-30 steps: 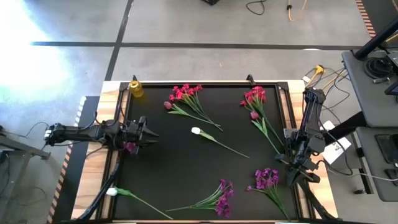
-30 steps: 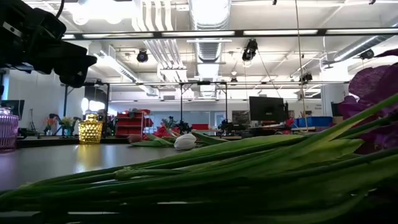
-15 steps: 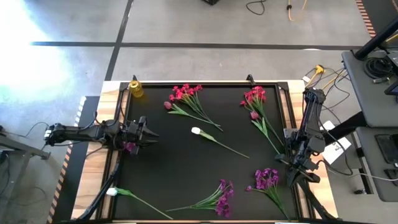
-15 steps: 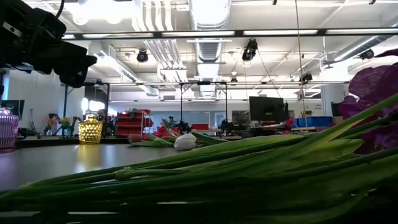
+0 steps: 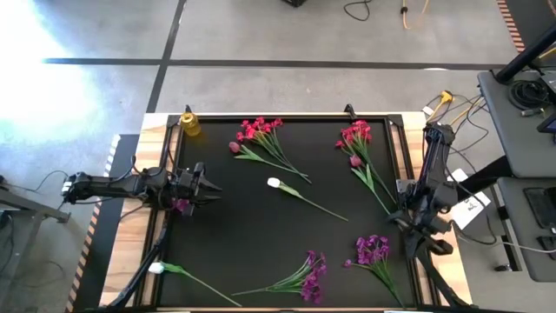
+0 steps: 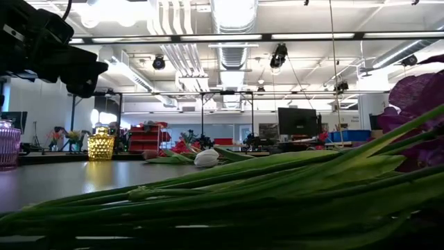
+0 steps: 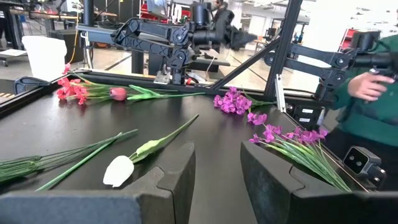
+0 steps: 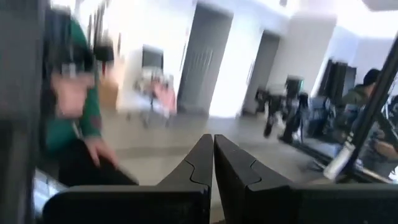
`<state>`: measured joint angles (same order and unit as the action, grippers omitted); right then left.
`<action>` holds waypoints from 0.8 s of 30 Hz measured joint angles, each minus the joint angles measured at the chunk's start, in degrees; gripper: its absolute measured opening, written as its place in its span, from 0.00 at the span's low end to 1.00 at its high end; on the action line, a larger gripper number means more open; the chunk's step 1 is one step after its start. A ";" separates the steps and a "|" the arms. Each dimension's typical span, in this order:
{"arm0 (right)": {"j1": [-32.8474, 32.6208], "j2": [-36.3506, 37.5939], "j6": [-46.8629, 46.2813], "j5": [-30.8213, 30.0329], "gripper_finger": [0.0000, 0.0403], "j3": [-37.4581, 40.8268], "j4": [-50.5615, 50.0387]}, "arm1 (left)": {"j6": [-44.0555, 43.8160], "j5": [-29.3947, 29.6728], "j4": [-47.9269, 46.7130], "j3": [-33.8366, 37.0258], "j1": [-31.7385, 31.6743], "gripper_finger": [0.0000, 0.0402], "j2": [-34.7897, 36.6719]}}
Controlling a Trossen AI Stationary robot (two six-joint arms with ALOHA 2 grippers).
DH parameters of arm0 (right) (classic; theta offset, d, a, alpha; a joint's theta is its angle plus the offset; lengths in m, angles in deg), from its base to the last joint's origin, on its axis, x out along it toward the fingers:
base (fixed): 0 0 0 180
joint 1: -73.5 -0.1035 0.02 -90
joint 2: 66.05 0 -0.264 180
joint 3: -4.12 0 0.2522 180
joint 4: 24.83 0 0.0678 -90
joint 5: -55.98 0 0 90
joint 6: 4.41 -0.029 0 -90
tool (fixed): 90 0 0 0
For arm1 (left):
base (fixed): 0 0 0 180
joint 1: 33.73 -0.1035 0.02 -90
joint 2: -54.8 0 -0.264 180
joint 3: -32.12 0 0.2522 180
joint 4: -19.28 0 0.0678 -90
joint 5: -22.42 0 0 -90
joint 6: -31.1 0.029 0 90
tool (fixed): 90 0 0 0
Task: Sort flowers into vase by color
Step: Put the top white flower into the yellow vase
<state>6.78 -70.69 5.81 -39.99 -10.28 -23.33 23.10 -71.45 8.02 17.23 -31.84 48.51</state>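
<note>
The left gripper (image 7: pixel 216 180) has its two dark fingers (image 7: pixel 177 174) a small way apart, with nothing between them. It hangs at the nine o'clock edge of the black table mat (image 5: pixel 261 222), just beside a small purple glass vase (image 5: pixel 181 206). In front of it lies a single white tulip on a thin green stem (image 7: pixel 119 169). The right gripper (image 8: pixel 213 163) has its fingers pressed together and empty, and this arm is starting to move at the three o'clock edge.

The flowers are all on the mat: two red-pink bunches (image 5: pixel 259 130) at twelve and one o'clock, two purple bunches (image 5: pixel 372 249) at five and six o'clock, another white tulip (image 5: pixel 156 268) at seven o'clock. A yellow faceted vase (image 5: pixel 189 123) stands at eleven o'clock.

I judge that sorting has not started, since no flower is in a vase. The next move needs the right arm to swing in over the mat towards the flowers.

Compared with one second earlier, the flowers and the left arm are the same; only the right arm has shifted a little.
</note>
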 joint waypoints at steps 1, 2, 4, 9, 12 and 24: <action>0.00 0.00 -3.91 -0.02 0.02 0.00 2.17 | 0.00 0.00 -0.02 0.01 0.00 0.28 -0.01; 0.00 0.00 -8.33 -0.07 0.02 0.00 4.16 | -0.01 -0.01 -0.02 0.00 0.00 0.28 -0.02; 0.02 0.00 -12.43 -0.30 0.02 0.00 7.08 | 0.00 0.01 0.00 0.00 0.00 0.28 -0.02; 0.00 -0.69 -9.17 -14.11 0.02 0.00 8.54 | 0.01 0.01 0.00 0.00 0.00 0.28 -0.02; 0.44 -4.10 -9.19 -31.29 0.02 0.02 11.29 | 0.00 0.00 0.00 0.01 0.00 0.28 -0.02; 10.49 -27.39 -25.42 -38.06 0.02 0.02 19.79 | 0.00 -0.01 0.00 0.00 0.00 0.28 -0.02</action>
<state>17.27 -98.09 -19.61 -78.06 -10.26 -3.55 23.10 -71.46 8.02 17.23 -31.84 48.49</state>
